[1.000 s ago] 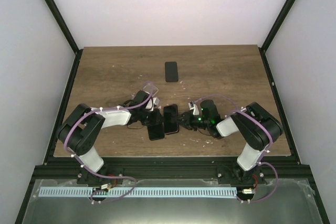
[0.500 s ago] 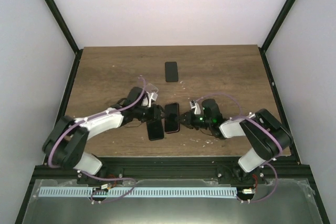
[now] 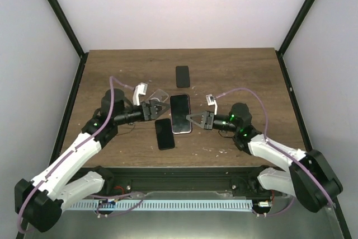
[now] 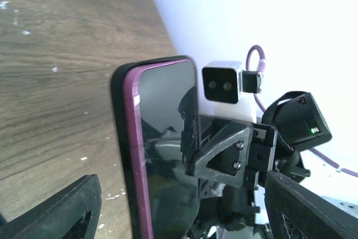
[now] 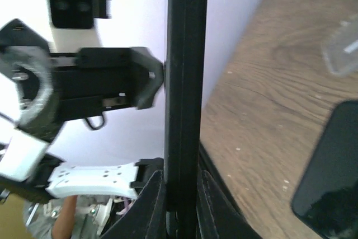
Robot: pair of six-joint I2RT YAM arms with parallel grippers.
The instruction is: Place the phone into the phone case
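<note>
Phone [image 3: 180, 113]: up off the surface [image 3: 112, 76], long side pointing away from the arms.
Right jaws: clenched on its right edge.
Left jaws: wide apart, just left (holding nothing).

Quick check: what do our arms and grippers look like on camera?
The left arm and right arm both have white link shells and black joints. A purple cable loops along each. The left gripper and right gripper are black with triangular bolted fingers, and each wrist has a pale camera box. The right arm shows green lights.
</note>
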